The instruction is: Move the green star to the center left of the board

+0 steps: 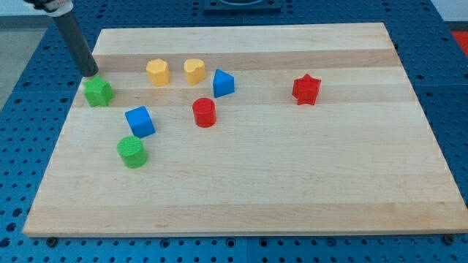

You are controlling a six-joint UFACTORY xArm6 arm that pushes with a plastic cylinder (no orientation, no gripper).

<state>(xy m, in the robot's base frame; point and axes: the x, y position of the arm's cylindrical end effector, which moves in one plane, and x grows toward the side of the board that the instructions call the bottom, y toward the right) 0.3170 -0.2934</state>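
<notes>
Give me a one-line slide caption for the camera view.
My tip sits just above the green star near the board's left edge, other blocks scattered to its right.

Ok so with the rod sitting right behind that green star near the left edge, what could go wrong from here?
1. The green star already lies close to the board's left edge; a push angled left could slide it off.
2. My tip sits just above the star, slightly to the view's left, so an off-center push might spin it away.
3. Pushed too far down, the star may strike the green cylinder or blue cube.
</notes>
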